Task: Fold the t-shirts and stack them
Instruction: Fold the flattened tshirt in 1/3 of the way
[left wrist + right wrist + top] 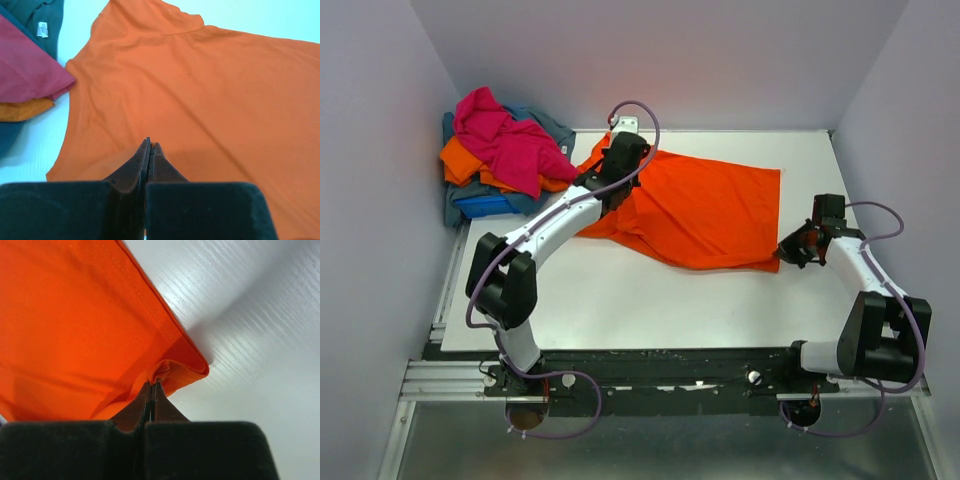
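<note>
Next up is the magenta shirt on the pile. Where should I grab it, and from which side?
Likely its raised top crease, from above: the magenta shirt lies crumpled atop the pile in the far-left corner, walls close on two sides.

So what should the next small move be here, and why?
Probably draw the right tool gently away from the left tool to pull the orange shirt taut. The right tool is shut on a hem corner, the left is shut at the other end, though its hold is unclear, and the cloth between lies creased.
</note>
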Available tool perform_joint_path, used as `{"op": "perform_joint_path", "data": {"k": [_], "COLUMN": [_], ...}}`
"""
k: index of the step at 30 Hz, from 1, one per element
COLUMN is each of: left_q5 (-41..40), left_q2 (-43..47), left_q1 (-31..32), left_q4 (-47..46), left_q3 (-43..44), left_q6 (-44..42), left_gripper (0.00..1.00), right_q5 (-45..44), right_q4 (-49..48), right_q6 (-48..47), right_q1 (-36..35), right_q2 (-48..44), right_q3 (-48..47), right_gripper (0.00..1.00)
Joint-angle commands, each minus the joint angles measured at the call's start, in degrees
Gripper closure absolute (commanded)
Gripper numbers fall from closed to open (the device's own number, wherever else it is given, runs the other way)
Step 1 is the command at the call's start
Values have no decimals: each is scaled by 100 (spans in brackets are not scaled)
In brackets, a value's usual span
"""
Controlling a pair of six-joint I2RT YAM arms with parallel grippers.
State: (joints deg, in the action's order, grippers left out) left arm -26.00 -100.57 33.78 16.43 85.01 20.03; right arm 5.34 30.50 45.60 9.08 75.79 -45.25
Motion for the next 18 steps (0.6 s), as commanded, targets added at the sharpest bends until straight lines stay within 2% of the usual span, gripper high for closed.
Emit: {"op": "perform_joint_path", "data": {"k": [1,18], "left_q5": [-318,-107], "left_q2": [-94,-454], "left_q1": [-161,-574], "left_q4": [370,362], "left_q3": [296,797], "left_q6": [79,-61], "left_gripper": [100,100], "right_q5": [-306,-499], "right_q4": [114,351], "right_q6": [142,370], "right_q1": [23,15], "right_q2": [278,1166], "right_q3": [-352,-1275], "right_gripper": [99,99]}}
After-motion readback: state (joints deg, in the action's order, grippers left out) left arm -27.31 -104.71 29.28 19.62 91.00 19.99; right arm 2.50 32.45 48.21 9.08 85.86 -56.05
